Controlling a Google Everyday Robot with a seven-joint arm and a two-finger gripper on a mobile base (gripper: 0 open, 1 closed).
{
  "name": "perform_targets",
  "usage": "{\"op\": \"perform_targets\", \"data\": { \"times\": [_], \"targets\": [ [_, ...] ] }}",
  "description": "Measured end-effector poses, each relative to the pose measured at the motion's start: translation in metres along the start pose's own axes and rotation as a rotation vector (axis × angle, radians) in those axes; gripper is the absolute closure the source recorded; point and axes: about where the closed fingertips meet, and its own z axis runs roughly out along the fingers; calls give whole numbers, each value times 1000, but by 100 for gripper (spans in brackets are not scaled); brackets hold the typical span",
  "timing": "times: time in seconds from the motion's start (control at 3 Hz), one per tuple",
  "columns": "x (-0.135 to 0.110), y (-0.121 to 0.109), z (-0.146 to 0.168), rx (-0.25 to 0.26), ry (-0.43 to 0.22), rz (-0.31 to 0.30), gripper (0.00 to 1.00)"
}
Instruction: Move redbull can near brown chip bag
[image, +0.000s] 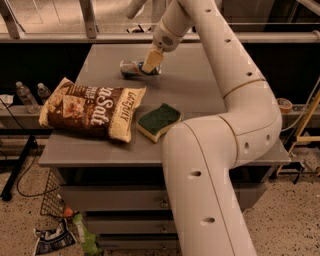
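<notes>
The gripper (152, 62) is down at the far side of the table (201, 89), right against the right end of the redbull can (130, 68), which lies on its side. Whether the jaws clamp it, I cannot tell. The brown chip bag (92, 109) lies close by at the near left edge, with a green sponge (158, 120) just beside it.

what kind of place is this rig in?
Likely a lab or workshop: grey drawer cabinet, speckled floor with litter, water bottles beside it. Gripper is at the redbull can on top.
</notes>
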Motion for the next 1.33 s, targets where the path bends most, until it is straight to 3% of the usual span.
{"op": "perform_targets", "data": {
  "times": [0.67, 1.0, 1.33],
  "targets": [
    [-68, 73, 18, -243, -138, -261, 100],
    [-85, 101, 24, -326, -160, -335, 100],
    [-90, 94, 30, -299, -174, -327, 81]
  ]
}}
